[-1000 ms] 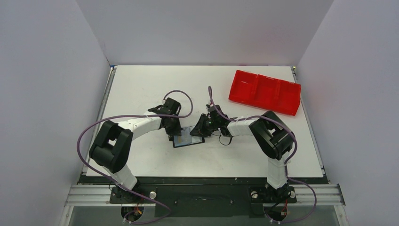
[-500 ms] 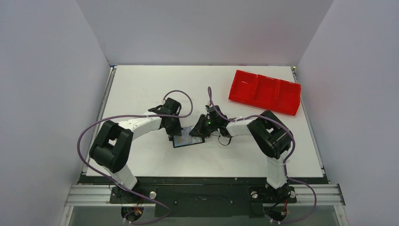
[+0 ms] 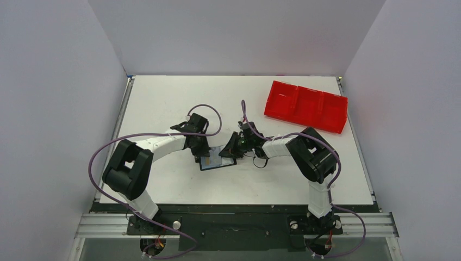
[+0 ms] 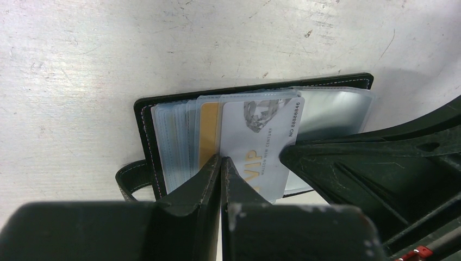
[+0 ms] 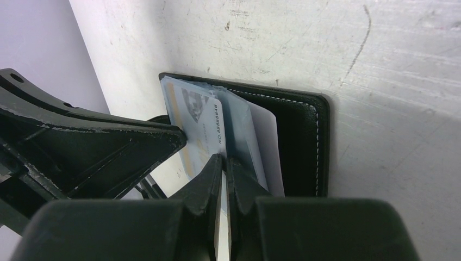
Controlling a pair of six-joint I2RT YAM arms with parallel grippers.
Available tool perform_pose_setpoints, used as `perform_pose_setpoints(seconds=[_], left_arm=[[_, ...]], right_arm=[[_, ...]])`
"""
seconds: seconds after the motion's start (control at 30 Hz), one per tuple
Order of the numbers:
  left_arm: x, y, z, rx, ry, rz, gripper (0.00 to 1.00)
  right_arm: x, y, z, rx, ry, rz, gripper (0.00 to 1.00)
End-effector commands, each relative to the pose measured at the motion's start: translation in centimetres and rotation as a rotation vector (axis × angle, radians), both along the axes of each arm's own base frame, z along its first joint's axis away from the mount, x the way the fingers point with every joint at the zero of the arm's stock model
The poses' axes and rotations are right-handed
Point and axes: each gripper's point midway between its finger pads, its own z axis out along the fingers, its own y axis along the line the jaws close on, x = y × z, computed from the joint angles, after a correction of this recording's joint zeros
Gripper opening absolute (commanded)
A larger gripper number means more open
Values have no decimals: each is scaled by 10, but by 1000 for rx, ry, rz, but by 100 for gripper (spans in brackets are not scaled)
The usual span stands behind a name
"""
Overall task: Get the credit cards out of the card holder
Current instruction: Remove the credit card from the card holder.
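Two closed grippers at frame centre: we see left gripper empty, tips pressing the open card holder; right gripper pinching the silver card edge.

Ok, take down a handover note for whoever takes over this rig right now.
Grippers: the left gripper is shut and holds nothing, its tips pressed on the sleeves of the card holder. The right gripper is shut on the edge of the silver card, as far as its wrist view shows.
Things: the card holder lies open mid-table, with the silver card and a gold card in its sleeves.
Done: no card is out yet.
Left: pull the silver card free, then the rest.
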Motion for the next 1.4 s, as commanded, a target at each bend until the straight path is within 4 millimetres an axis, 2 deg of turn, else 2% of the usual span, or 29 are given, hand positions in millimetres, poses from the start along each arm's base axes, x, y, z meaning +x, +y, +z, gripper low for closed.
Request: perform_pose_setpoints(seconds=[0.0, 0.47, 0.6, 0.7, 0.77, 1.37], left_arm=[[-25, 35, -38, 138, 104, 29, 0], [-26, 40, -40, 141, 107, 28, 0], [-26, 40, -39, 140, 106, 24, 4], [-24, 39, -38, 131, 97, 21, 13], [-24, 38, -36, 127, 91, 18, 15], [-25, 41, -33, 137, 87, 15, 16]], right_arm=[[15, -2, 10, 24, -62, -40, 0], [17, -12, 2, 8, -54, -65, 0], [17, -12, 1, 5, -52, -67, 0], [18, -12, 1, 6, -53, -66, 0], [17, -12, 1, 5, -51, -65, 0], [18, -18, -2, -19, -53, -76, 0]])
